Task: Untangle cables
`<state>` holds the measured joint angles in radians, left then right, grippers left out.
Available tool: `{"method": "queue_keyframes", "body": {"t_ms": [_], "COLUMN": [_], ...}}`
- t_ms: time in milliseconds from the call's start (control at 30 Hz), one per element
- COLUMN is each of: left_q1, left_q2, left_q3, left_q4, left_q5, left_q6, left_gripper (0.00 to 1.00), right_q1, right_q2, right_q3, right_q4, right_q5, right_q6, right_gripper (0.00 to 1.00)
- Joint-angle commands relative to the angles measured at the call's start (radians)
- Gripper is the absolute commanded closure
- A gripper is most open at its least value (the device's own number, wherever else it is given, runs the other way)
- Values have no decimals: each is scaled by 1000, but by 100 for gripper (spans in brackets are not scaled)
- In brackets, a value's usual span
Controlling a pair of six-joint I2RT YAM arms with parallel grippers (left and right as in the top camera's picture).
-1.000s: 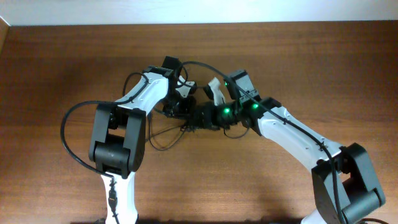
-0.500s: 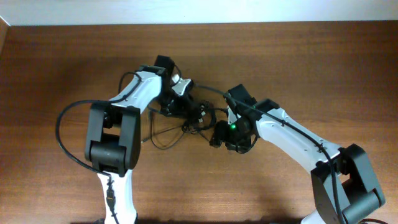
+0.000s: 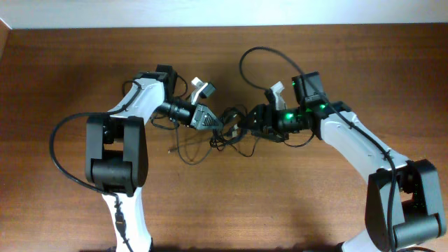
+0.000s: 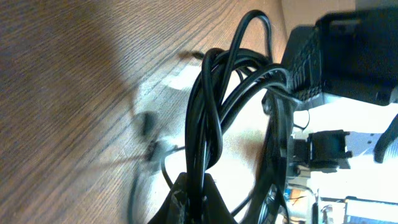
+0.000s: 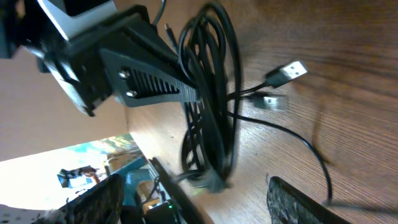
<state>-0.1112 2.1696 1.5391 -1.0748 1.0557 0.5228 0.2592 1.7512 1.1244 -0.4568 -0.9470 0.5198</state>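
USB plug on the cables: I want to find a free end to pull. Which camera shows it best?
Right wrist: the silver USB plug stands out sharply against the table, beside the coiled cables. Overhead shows the cables only as a small tangle, with no plug discernible. Left wrist shows close strands, and that plug isn't visible.

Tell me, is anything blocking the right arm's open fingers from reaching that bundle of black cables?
Nothing visible does. The cables hang straight ahead of the right gripper, whose fingers stand wide apart with nothing in between. The left gripper clamps the same bundle from the far side, out of the path.
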Motion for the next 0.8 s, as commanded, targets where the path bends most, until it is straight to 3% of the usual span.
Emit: {"method": "queue_keyframes", "body": {"t_ms": [0, 100, 400, 500, 600, 767], "left_q1": [-5, -4, -84, -87, -81, -81], "left_q2": [15, 15, 15, 15, 15, 15], "left_q3": [4, 3, 3, 3, 3, 4], "left_q4": [8, 10, 23, 23, 23, 21], "left_q5": [18, 18, 17, 16, -2, -5], "left_q6": [54, 54, 138, 137, 128, 117], "left_gripper": [100, 100, 100, 100, 100, 84], "right_q1": [-5, -4, 50, 72, 74, 74], "right_q2": [-26, -26, -26, -26, -26, -26], "right_q3": [5, 5, 4, 3, 3, 3], "right_q4": [-20, -82, -27, -53, -50, 37], "right_q5": [-47, 101, 119, 194, 212, 212], "right_q6": [-103, -117, -150, -149, -146, -78], "right_gripper": [27, 26, 34, 57, 96, 96]}}
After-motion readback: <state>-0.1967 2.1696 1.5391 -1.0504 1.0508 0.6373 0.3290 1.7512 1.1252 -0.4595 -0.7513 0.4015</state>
